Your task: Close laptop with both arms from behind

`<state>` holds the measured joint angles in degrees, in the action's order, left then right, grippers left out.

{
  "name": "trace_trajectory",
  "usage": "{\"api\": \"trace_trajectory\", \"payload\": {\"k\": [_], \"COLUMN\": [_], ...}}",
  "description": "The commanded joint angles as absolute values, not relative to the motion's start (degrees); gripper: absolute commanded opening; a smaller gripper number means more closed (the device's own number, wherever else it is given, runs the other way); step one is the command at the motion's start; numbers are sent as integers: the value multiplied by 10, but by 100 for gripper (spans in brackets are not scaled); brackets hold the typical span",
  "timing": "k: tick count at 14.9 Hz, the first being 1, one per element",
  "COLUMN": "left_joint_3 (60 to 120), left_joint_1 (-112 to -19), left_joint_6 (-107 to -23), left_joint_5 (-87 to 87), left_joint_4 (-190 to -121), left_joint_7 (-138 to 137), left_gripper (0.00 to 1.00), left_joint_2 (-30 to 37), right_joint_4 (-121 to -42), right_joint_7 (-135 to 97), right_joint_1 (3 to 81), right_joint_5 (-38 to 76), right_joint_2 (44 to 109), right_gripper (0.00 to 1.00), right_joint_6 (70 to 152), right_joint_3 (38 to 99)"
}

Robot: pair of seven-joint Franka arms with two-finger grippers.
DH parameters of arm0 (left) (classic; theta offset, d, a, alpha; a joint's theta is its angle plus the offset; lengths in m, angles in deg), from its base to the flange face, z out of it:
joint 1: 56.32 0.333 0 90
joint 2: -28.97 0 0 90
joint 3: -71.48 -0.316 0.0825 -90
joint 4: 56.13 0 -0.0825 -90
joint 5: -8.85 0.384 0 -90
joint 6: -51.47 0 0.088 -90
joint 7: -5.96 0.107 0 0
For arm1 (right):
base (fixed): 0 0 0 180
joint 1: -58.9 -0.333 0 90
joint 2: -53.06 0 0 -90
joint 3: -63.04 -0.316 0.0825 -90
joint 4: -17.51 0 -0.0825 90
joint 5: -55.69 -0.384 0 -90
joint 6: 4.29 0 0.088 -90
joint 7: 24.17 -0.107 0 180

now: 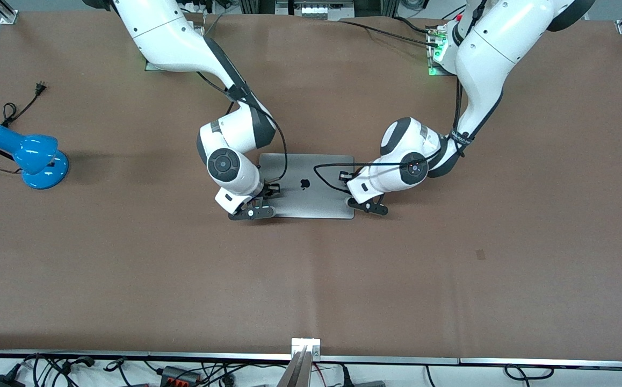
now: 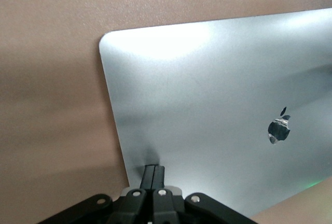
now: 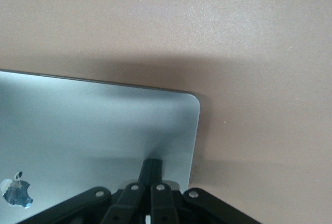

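The silver-grey laptop (image 1: 311, 201) lies shut and flat at mid-table, lid up with its dark apple logo showing. My right gripper (image 1: 269, 190) is shut, and its fingertips touch the lid close to the edge at the right arm's end. In the right wrist view the gripper (image 3: 151, 163) stands on the lid (image 3: 78, 120) near a rounded corner. My left gripper (image 1: 346, 176) is shut too, with its tips on the lid near the edge at the left arm's end. The left wrist view shows this gripper (image 2: 154, 168) on the lid (image 2: 207, 89). Screen and keyboard are hidden.
A blue desk lamp (image 1: 26, 156) with a black cord stands near the right arm's end of the brown table (image 1: 311, 279). A black cable from the left arm loops over the lid (image 1: 327, 167).
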<state>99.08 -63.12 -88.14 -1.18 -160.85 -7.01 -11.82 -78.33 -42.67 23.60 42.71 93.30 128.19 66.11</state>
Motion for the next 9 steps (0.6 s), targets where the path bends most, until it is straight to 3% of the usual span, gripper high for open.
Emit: {"api": "trace_trajectory", "payload": {"k": [1, 4, 9], "left_joint_3": [984, 985, 986], "left_joint_1": [-636, -627, -574], "left_joint_6": [-871, -821, -621], "left_joint_5": [8, 9, 10], "left_joint_4": [-1598, -1600, -1597], "left_joint_7": [-105, -124, -115], "left_gripper": [0, 0, 0], "left_joint_2": [-106, -64, 68], "right_joint_4": [-756, -754, -758], "right_joint_7": [-439, -458, -461], "right_joint_1": [229, 225, 228], "right_joint_5": [435, 436, 443], "right_joint_2": [957, 947, 866], "right_gripper": [0, 0, 0], "right_joint_6": [1291, 1290, 1237], "right_joint_3": [661, 664, 696]}}
